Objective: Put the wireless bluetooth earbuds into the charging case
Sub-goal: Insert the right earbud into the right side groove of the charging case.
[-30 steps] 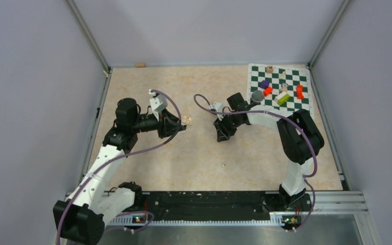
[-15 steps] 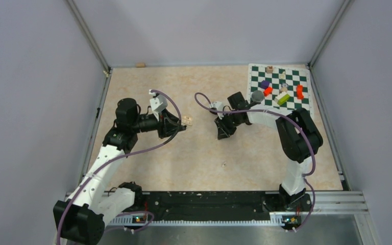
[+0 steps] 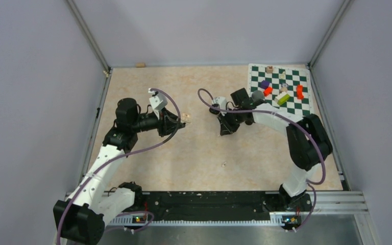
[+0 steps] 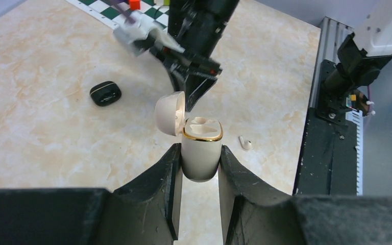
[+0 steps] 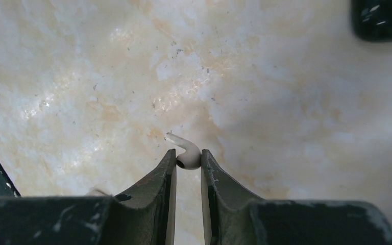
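Observation:
My left gripper [image 4: 199, 154] is shut on the cream charging case [image 4: 201, 140]. The case has a gold rim, stands upright above the table, and its lid [image 4: 169, 113] is swung open to the left. In the top view it sits at the left fingertips [image 3: 185, 118]. My right gripper [image 5: 188, 159] is shut on a white earbud [image 5: 185, 146], pinched at the fingertips with its stem pointing away to the left. That gripper [image 4: 193, 89] hangs just beyond the case. Another white earbud [image 4: 245, 143] lies on the table to the right of the case.
A shut black charging case [image 4: 105, 93] lies on the table beyond and right of the cream one, and shows at the corner of the right wrist view [image 5: 383, 18]. A green-and-white chequered mat [image 3: 255, 71] with several coloured blocks is at the back right.
My right gripper has shut on the white earbud and moved slightly up and away from the near edge. The left arm with the case has barely moved.

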